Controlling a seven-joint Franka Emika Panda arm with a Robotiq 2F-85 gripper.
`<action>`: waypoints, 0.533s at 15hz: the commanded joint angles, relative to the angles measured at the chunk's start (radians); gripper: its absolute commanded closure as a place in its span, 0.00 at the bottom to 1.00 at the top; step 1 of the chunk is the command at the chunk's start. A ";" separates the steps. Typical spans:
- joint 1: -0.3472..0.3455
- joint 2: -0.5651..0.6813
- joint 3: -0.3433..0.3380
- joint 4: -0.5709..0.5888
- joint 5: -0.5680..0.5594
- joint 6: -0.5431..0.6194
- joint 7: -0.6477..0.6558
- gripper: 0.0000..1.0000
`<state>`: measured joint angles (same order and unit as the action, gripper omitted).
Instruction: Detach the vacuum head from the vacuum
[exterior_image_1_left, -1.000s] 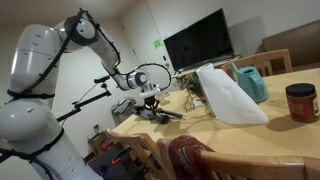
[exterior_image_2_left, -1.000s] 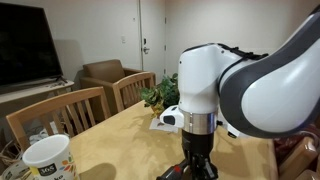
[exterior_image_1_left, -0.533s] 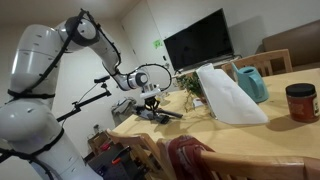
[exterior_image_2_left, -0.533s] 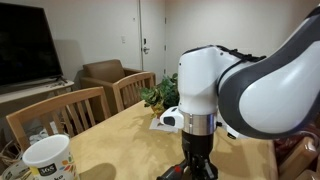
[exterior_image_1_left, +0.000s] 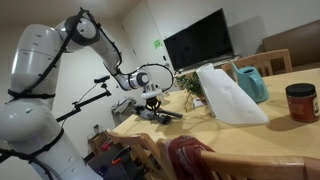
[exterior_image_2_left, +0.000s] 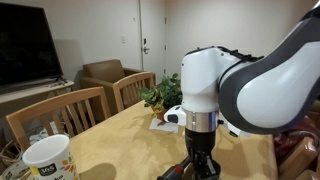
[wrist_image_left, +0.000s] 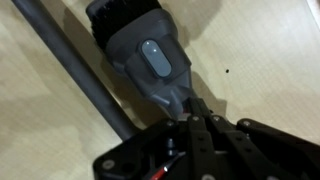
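The small black vacuum lies on the wooden table near its far corner. In the wrist view its grey-black body has an oval button, and it tapers to a thin neck, which runs in between my fingers. My gripper points down and is shut on that thin end. The gripper also shows in both exterior views, though in the second the vacuum is mostly hidden by the arm.
A dark straight bar lies beside the vacuum. A white paper bag, a teal pitcher, a red jar and a plant stand on the table. A white mug is near one edge. Wooden chairs surround the table.
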<state>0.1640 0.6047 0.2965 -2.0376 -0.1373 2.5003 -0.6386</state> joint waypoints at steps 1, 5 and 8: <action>-0.023 0.015 -0.016 -0.035 0.003 -0.007 0.023 1.00; -0.056 0.008 -0.027 -0.083 0.011 0.004 0.024 1.00; -0.073 -0.006 -0.021 -0.099 0.019 0.011 0.015 1.00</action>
<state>0.1060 0.5998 0.2780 -2.0945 -0.1252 2.4982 -0.6370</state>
